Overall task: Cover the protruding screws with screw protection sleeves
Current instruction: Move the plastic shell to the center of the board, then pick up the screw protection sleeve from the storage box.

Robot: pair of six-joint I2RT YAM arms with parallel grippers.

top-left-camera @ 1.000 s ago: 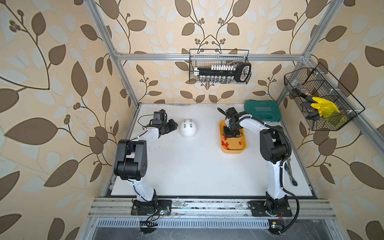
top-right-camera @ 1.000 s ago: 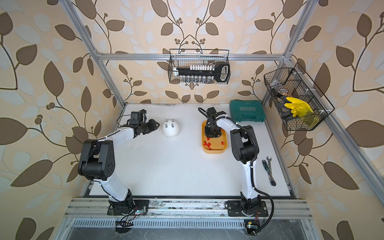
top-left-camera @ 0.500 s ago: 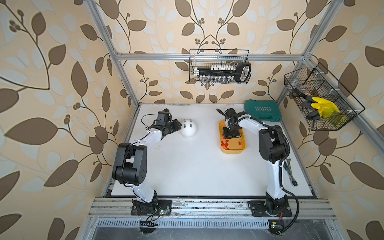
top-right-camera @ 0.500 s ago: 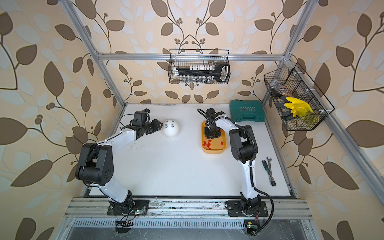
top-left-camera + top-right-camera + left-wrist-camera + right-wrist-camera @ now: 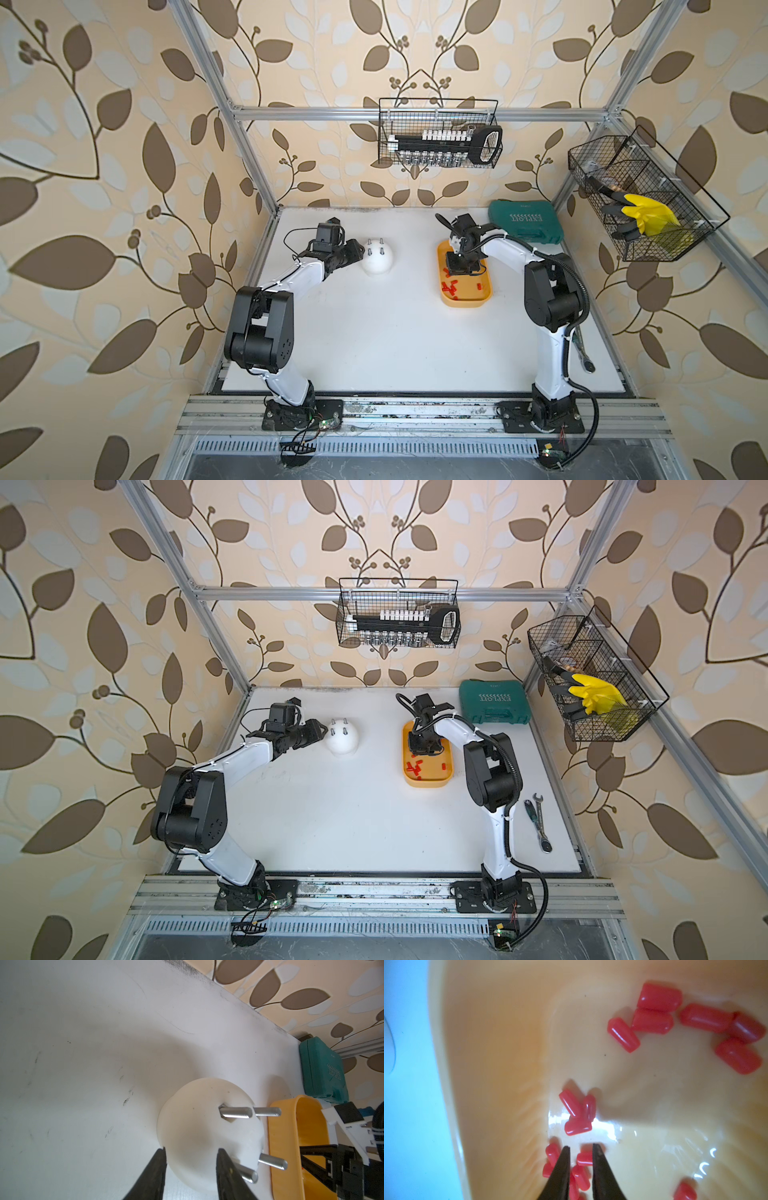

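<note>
The white dome [image 5: 377,261] stands at the table's back left, with several bare grey protruding screws [image 5: 235,1112] sticking out of its top. My left gripper [image 5: 192,1149] is open, its two black fingertips against the dome's near side; in both top views it [image 5: 323,730] meets the dome's left flank. Several red screw protection sleeves [image 5: 652,1020] lie in the yellow-orange tray [image 5: 465,302]. My right gripper [image 5: 581,1148] points down into the tray's far half, jaws narrowly apart, with sleeves lying in and under the gap. No sleeve is lifted.
A green tool case [image 5: 525,222] lies behind the tray at the back right. Two wrenches [image 5: 538,820] rest near the table's right edge. A wire basket [image 5: 438,141] hangs on the back wall and another [image 5: 640,216], with a yellow glove, on the right.
My left gripper has slid right until its tips reach the dome. My right gripper has stayed over the far half of the tray, shifting only slightly.
</note>
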